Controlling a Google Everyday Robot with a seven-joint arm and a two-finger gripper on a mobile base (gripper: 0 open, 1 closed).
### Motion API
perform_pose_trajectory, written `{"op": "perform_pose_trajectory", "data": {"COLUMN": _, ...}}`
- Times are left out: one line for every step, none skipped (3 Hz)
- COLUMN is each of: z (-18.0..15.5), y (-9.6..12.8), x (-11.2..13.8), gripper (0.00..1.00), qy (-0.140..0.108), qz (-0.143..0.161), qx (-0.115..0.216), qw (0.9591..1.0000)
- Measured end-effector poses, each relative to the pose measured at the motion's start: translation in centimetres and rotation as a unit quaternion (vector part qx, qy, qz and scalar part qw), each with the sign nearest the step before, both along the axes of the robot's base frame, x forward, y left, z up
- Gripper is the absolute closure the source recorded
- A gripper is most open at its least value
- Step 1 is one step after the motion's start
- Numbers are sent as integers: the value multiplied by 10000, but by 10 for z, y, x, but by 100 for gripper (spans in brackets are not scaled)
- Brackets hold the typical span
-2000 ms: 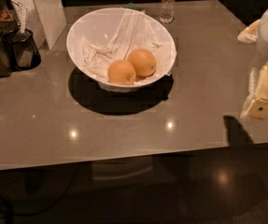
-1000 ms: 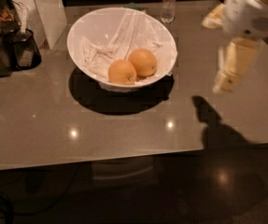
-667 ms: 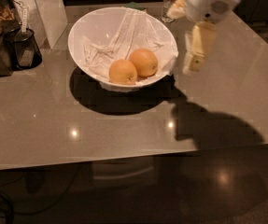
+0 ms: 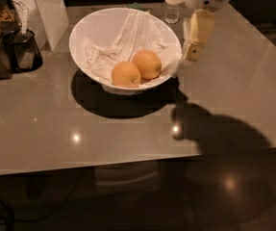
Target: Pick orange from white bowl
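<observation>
On glossy grey table, white bowl, claw beside its rim

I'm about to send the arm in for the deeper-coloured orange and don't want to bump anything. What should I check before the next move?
1. Orange in plain view, nothing on top of it: ok.
2. Orange inside the white bowl, lying on the crumpled white liner: ok.
3. Hand above the orange: not ok. It hangs by the bowl's right rim, to the right of the fruit.
4. Orange free on all sides: not ok. A paler orange lies right beside it on the left.
5. Bottle out of the way: ok. It stands behind the hand, not between hand and orange.
</observation>
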State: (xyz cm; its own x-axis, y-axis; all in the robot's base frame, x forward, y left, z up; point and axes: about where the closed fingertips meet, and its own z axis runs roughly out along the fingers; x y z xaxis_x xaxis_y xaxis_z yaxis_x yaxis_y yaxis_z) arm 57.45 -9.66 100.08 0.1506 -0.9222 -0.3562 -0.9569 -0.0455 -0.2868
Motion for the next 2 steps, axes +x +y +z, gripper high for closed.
{"op": "perform_pose_trajectory", "data": {"z": -3, "y": 2, "x": 17, "gripper": 0, "qy": 17, "qz": 212, "qx": 78, "qw": 9997}}
{"op": "perform_pose_trajectory", "data": {"z": -16, "y": 27, "x": 57, "gripper": 0, "qy": 44, "qz": 637, "qx": 57, "qw": 9979}}
